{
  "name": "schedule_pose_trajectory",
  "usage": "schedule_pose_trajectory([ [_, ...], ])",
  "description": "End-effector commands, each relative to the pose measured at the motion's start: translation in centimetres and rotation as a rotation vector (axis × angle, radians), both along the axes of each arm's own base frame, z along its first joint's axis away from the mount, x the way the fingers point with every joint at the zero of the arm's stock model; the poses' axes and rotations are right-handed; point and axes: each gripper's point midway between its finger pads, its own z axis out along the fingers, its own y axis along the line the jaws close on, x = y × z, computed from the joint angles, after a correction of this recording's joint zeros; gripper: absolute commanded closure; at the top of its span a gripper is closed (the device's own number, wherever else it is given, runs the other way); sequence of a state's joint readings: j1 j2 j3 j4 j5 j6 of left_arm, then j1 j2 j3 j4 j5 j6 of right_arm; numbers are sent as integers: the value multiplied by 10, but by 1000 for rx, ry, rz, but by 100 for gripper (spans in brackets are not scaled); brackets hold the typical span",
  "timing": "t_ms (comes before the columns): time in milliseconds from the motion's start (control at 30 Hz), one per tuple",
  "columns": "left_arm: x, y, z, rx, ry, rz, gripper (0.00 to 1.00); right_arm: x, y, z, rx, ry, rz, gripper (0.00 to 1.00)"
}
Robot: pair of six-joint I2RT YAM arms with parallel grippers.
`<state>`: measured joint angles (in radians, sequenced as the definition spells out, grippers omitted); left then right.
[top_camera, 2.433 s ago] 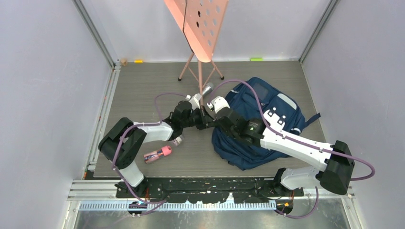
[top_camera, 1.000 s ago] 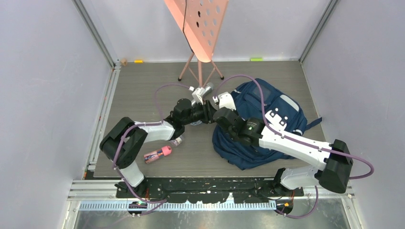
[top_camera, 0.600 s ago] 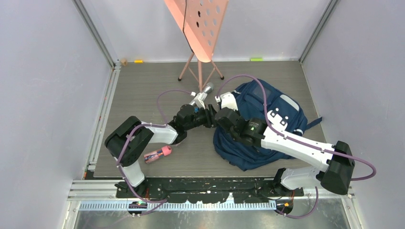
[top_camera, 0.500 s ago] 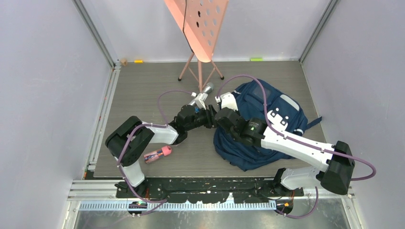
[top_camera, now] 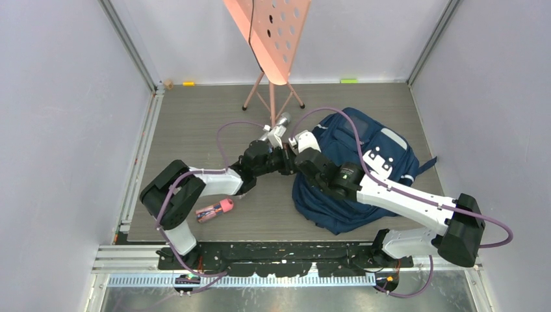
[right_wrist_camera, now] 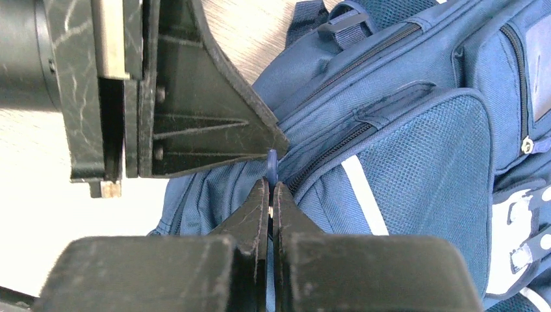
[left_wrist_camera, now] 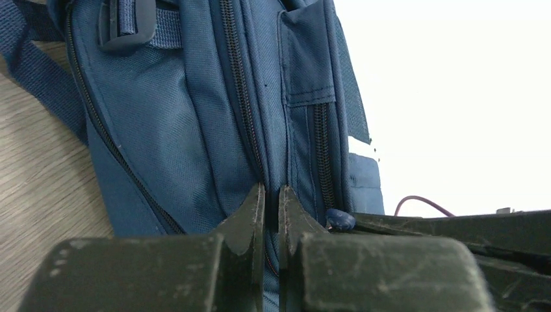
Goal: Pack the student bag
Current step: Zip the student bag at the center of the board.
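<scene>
Now the left gripper is closed. Half a second ago its jaws stood apart at the 9 o'clock edge of the student bag; since then they have come together against the seam between two zip tracks. Whether any cloth is actually caught between the tips I cannot tell.

The right gripper stays clamped on a small blue zipper pull, whose tab pokes out just past its tips. To my mind, the left side is set to brace the fabric while the right draws the zip. No pocket is open yet, so packing proper has not begun.

The bag lies flat on the tabletop, at about 3 o'clock from its centre.

From above, both wrists cover the contact point, and the right arm crosses the bag's middle. Much of the left wrist view is washed out white. A silver flask lies at 12 o'clock of the grippers, unpacked.
</scene>
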<state>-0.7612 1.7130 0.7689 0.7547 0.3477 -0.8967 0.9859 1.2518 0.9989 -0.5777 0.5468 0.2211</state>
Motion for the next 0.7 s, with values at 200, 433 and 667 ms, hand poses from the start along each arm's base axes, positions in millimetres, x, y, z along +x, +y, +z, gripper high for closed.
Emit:
schedule_pose_trajectory([
  [200,69,38,85,-76,-145,111,100,-3,5,-11,-108,-11,111,99],
  [433,97,55,90,-79,-139,106,100,3,27,-11,-190,-52,217,99],
  [667,112,56,83,-68,-136,100,100,-10,49,-15,-273,-49,349,99],
])
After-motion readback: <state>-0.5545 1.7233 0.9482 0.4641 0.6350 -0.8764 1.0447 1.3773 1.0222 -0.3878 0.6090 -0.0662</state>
